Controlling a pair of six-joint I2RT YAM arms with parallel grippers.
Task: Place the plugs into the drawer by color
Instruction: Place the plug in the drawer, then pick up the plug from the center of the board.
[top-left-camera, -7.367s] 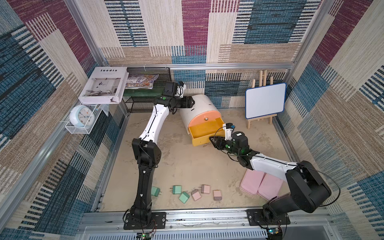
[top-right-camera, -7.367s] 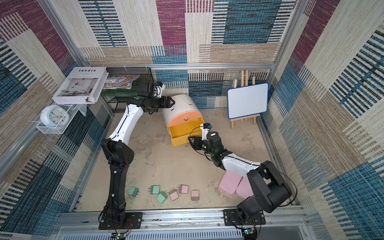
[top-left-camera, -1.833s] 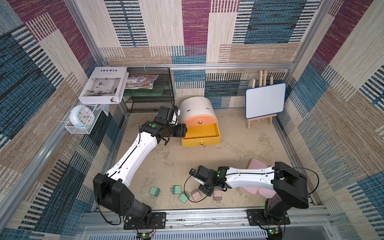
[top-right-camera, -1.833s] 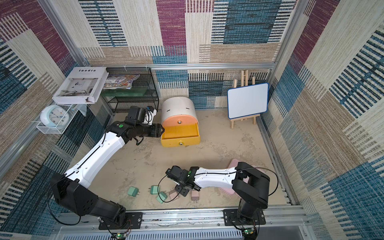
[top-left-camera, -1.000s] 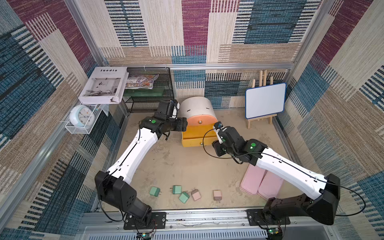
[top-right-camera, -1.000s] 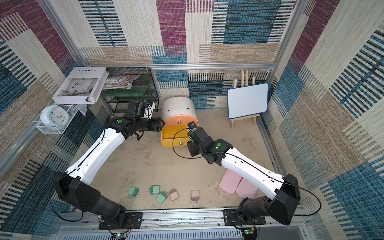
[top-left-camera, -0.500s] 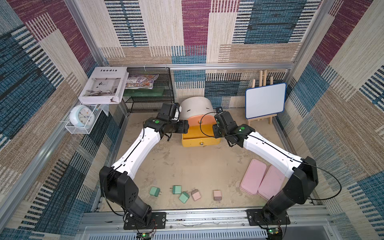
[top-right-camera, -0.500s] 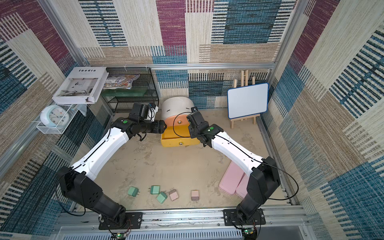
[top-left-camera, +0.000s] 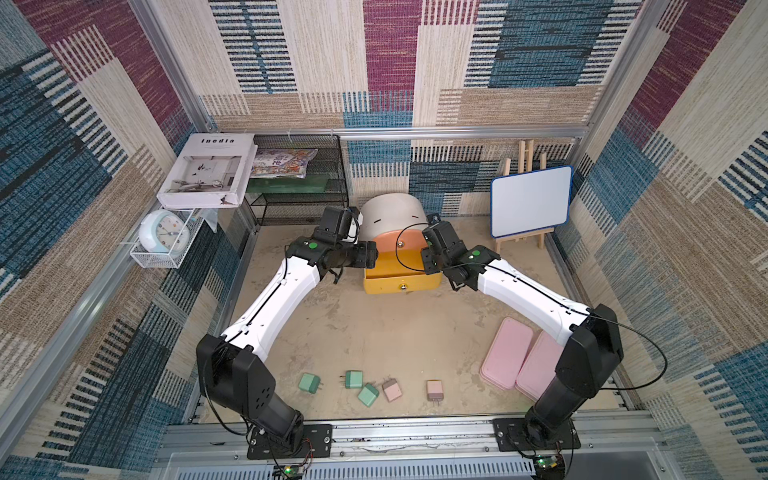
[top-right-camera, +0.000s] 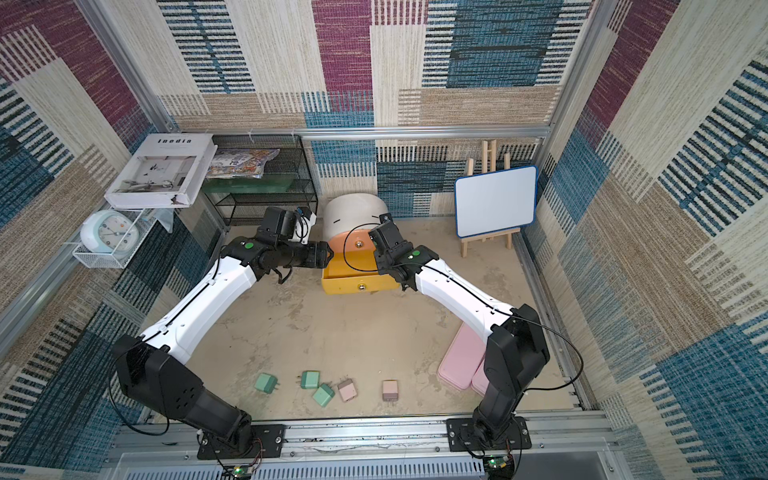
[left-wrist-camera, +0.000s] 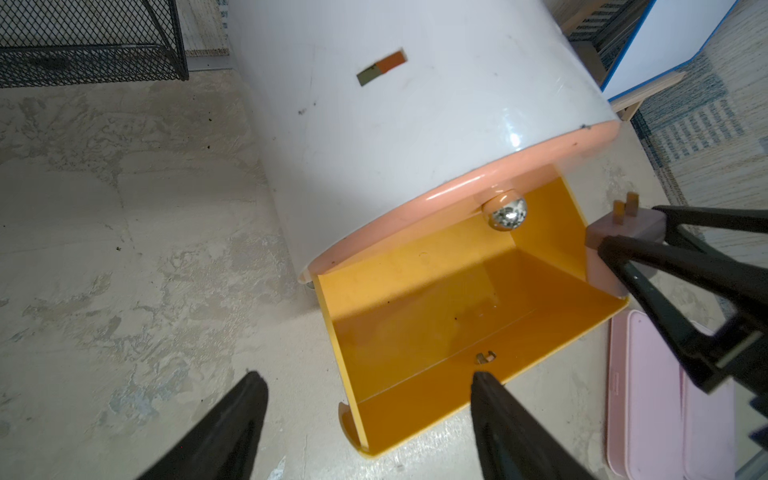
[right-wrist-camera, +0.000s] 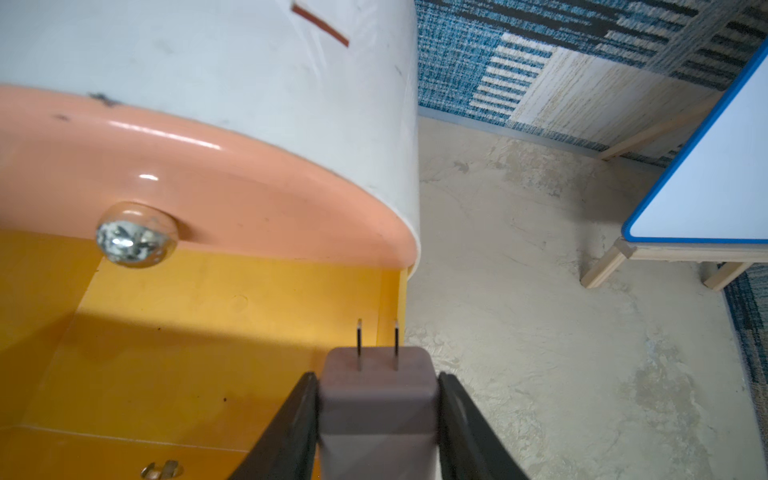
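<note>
The drawer cabinet (top-left-camera: 392, 216) (top-right-camera: 353, 212) is a white barrel whose yellow drawer (top-left-camera: 401, 284) (left-wrist-camera: 436, 299) (right-wrist-camera: 187, 353) is pulled out and holds nothing. My right gripper (top-left-camera: 428, 259) (right-wrist-camera: 378, 376) is shut on a pale pink plug (right-wrist-camera: 376, 399) (left-wrist-camera: 615, 237), which hangs over the drawer's right wall with its prongs toward the cabinet. My left gripper (top-left-camera: 372, 259) (left-wrist-camera: 365, 374) stands open beside the drawer's left front corner. Three mint green plugs (top-left-camera: 309, 382) (top-left-camera: 353, 379) (top-left-camera: 368, 395) and two pink plugs (top-left-camera: 392, 390) (top-left-camera: 434, 390) lie near the front edge.
Two flat pink boxes (top-left-camera: 507, 359) lie at the front right, partly under my right arm. A small whiteboard easel (top-left-camera: 530, 203) stands at the back right. A black wire rack (top-left-camera: 299, 195) stands at the back left, with a book and a clock (top-left-camera: 164, 235) beside it.
My right arm has swung from the front of the floor toward the back, carrying the pink plug to the open yellow drawer's right side. The left gripper stays open by the drawer's left side.
</note>
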